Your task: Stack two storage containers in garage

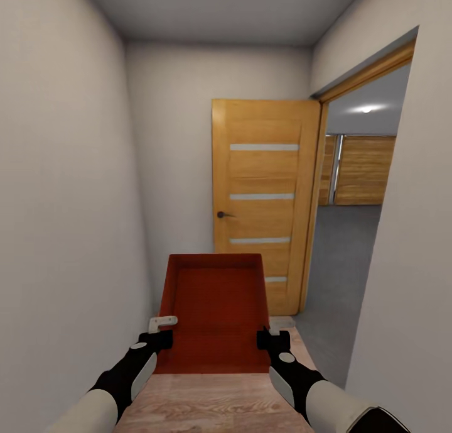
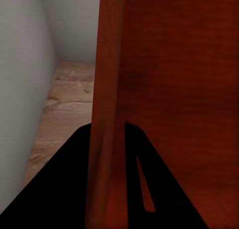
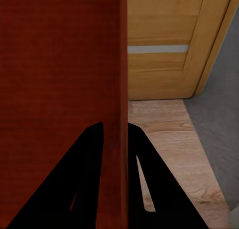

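Tight hallway. Wooden door (image 1: pixel 265 200) swung open flat against the far wall, blocking straight ahead. Right of the door, open doorway onto grey concrete floor (image 1: pixel 339 263), nothing standing there. White wall (image 1: pixel 63 200) close on the left of the door. Red container (image 1: pixel 216 310) clamped between both hands fills most of the width.

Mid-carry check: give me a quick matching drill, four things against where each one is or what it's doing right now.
Things:
1. storage container
2. left end effector
3. wooden door
4. grey concrete floor

States:
A. swung open against the hallway's far wall
B. beyond the doorway on the right
C. clamped on the bin's left wall
D. held between both arms, empty

Pairs: 1-D, 2-C, 3-A, 4-B
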You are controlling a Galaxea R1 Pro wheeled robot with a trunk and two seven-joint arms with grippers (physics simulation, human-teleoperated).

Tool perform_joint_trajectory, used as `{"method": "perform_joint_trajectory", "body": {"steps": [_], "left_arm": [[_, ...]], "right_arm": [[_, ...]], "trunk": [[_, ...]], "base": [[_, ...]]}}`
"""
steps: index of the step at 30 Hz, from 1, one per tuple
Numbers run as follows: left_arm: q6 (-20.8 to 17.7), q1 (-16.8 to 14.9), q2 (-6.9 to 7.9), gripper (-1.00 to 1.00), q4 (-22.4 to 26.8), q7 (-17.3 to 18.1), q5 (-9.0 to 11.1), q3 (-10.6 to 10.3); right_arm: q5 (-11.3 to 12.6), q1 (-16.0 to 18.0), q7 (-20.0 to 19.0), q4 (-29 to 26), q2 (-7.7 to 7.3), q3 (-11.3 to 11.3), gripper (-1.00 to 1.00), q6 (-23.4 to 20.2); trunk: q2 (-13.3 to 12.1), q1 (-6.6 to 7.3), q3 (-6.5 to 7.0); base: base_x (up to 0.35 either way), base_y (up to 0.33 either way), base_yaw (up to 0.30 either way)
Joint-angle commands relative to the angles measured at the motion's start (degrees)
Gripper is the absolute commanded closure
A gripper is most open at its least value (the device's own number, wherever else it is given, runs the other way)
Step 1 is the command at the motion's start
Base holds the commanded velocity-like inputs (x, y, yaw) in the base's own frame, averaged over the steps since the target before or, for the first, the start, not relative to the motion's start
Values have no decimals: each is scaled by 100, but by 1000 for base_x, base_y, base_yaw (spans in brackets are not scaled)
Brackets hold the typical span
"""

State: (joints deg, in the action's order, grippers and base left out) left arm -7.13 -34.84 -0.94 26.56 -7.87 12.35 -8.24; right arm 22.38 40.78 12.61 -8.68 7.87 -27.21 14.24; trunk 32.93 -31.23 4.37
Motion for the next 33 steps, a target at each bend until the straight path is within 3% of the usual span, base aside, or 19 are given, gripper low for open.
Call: {"method": "perform_joint_trajectory", "body": {"steps": [1, 12, 33], "left_arm": [[-34, -6, 15, 100, 25, -83, -22, 111], [-34, -6, 15, 100, 25, -83, -22, 105], [-34, -6, 7, 100, 25, -83, -22, 106]], "right_arm": [[70, 0, 3, 367, -66, -32, 100, 26], [74, 0, 0, 367, -66, -24, 100, 30], [83, 0, -5, 367, -73, -22, 100, 26]], "trunk": [[3, -5, -1], [3, -5, -1], [3, -5, -1]], "base": [[321, 0, 0], [316, 78, -197], [233, 275, -292]]}}
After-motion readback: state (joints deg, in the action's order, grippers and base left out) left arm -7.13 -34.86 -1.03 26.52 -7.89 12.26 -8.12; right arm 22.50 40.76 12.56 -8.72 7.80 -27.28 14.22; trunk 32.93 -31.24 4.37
